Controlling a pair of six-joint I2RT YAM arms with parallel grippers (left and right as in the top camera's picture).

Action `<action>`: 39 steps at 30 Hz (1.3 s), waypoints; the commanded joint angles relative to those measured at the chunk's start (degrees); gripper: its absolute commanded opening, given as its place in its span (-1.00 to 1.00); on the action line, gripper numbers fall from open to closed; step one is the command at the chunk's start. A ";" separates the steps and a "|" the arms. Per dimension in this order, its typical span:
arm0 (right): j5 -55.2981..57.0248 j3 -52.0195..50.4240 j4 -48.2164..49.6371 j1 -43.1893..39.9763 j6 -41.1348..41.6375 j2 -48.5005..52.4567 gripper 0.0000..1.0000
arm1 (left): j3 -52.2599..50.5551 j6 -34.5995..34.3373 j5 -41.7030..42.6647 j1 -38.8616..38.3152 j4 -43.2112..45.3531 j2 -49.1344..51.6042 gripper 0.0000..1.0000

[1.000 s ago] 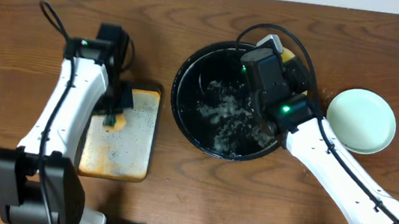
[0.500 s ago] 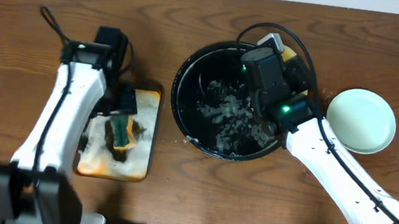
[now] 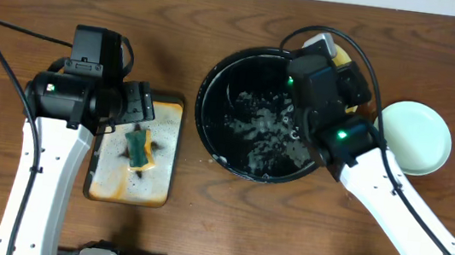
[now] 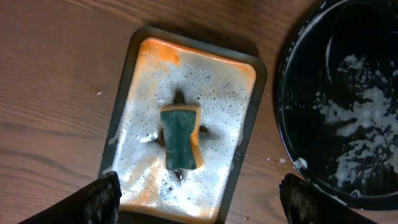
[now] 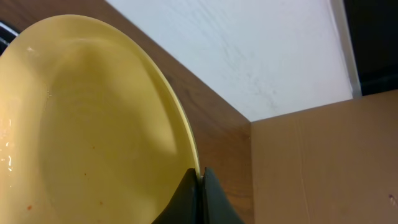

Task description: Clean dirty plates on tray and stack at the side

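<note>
The right gripper [image 5: 200,185] is pinched tight on the rim of the yellow plate [image 5: 93,124]. In the right wrist view the two fingertips meet at the plate's edge, and the plate stands tilted up from them, with a few tiny orange specks on its face. From overhead only a sliver of this plate [image 3: 341,57] shows past the arm, over the far right rim of the black tray [image 3: 207,99]. White foam [image 3: 261,131] lies across the tray's floor. A green plate [image 3: 415,139] sits on the table [image 3: 200,219] just right of the tray, clear of both grippers.

The left gripper [image 4: 200,200] is spread wide and grips nothing; its fingertips [image 4: 99,199] frame the metal tray [image 4: 217,81] from above. The sponge [image 4: 180,137] lies loose in the suds there, green side up, touching neither finger.
</note>
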 commanded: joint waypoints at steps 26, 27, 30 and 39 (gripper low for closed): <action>0.81 0.79 -0.11 0.28 0.31 -0.72 -0.98 | 0.68 0.46 0.57 0.11 0.17 -0.09 0.75; 0.79 0.79 -0.09 0.28 0.31 -0.72 -0.98 | 0.68 0.46 0.57 0.11 0.17 -0.09 0.75; -0.72 0.79 0.00 0.24 1.16 -0.66 -0.98 | 0.68 0.46 0.57 0.11 0.17 -0.09 0.75; -1.29 0.79 -0.02 -0.20 1.79 -0.74 -0.98 | 0.68 0.48 0.57 0.11 0.17 -0.09 0.75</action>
